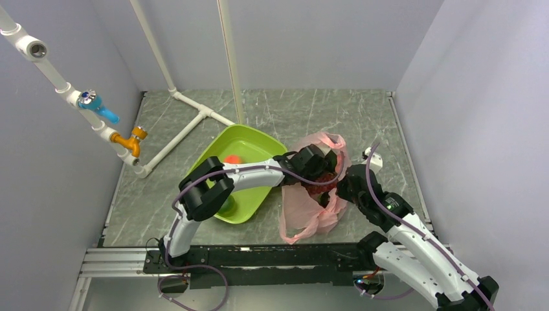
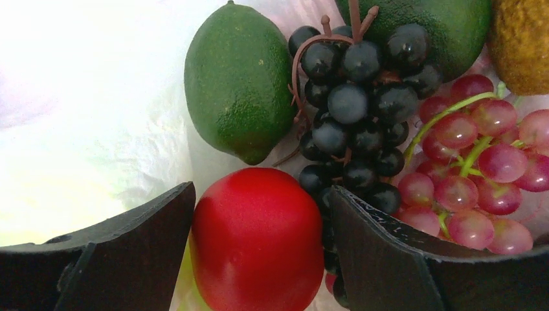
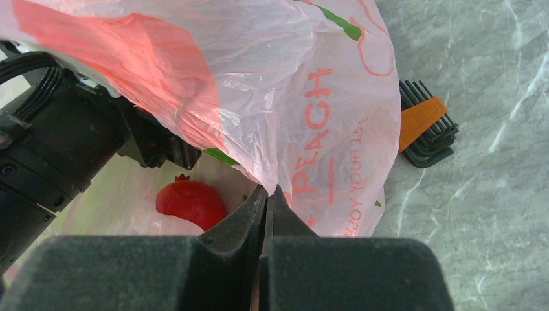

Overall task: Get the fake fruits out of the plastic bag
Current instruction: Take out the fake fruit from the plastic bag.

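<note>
From above, the plastic bag (image 1: 304, 214) lies on the grey marbled table (image 1: 336, 110) just beside the lime-green tray (image 1: 249, 134). The left arm (image 1: 252, 172) reaches across the tray into the bag's mouth, so that view hides what its fingers do. The left wrist camera fills this in: the left pincer (image 2: 262, 194) stands apart astride a red apple (image 2: 259, 253), and a sliver of dark grape shows between the apple and one finger, so no squeeze can be read. Around it inside the bag lie more of the fake fruits (image 2: 388, 97): a green lime-shaped fruit (image 2: 238, 84), a dark grape bunch (image 2: 349, 107), a red grape bunch (image 2: 476, 178), another green fruit (image 2: 434, 26) and a brown rough-skinned fruit (image 2: 524, 45) at the frame's corner. The right wrist camera shows the right pincer (image 3: 267, 197) pressed together on a fold of the bag's pink printed film. A red fruit (image 3: 191, 202) lies under the film (whether it is the same apple cannot be told), and black hex keys (image 3: 424, 129) lie on the table past the bag, not made out from above. Only the overhead view shows the tray's contents: an orange fruit (image 1: 232, 159) and a green round fruit (image 1: 228, 206) half under the left arm.
</note>
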{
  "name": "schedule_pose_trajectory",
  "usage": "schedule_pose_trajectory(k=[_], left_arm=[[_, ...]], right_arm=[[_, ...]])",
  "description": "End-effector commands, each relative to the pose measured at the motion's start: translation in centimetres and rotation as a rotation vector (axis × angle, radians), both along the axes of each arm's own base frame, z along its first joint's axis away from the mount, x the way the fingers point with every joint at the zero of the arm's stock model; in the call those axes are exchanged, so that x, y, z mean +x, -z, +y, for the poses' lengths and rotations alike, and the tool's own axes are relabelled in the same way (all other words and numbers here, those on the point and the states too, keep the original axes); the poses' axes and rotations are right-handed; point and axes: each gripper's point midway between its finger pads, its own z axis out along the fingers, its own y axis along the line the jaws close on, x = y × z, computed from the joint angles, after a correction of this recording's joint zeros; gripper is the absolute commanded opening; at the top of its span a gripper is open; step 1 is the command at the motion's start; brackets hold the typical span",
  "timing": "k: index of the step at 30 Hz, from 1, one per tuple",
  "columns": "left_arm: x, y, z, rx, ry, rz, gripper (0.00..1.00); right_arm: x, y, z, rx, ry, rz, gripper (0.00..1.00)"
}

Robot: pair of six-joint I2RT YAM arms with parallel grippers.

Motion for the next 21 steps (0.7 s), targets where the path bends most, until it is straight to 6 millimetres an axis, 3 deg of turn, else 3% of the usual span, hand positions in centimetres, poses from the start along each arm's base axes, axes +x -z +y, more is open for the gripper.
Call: schedule_pose_trajectory(k=[1, 5, 8, 15, 19, 21], left_arm=[[-0.6, 1.1, -1.0, -0.001, 0.018, 0.058, 0.81], [-0.4, 2.6, -0.8, 0.031, 0.000, 0.073, 0.79], [-0.1, 2.2, -0.5, 0.037, -0.015, 0.055, 0.68], [-0.9, -3.1, -0.7, -0.079, 0.001, 0.035, 0.38], [-2.9, -5.9, -1.3, -0.190, 0.054, 0.091, 0.29], [-4.0, -6.8, -1.4, -0.242, 0.075, 0.129, 0.26]], right_arm=[[0.9, -1.1, 0.0, -0.001, 0.010, -0.046, 0.00], [0.8, -1.0, 0.0, 0.005, 0.012, -0.049, 0.00], [0.7, -0.8, 0.0, 0.009, 0.011, -0.043, 0.00], [0.5, -1.0, -0.4, -0.006, 0.022, -0.040, 0.00], [0.5, -0.8, -0.3, -0.003, 0.014, -0.039, 0.01], [0.4, -0.6, -0.1, -0.003, 0.005, -0.033, 0.06]])
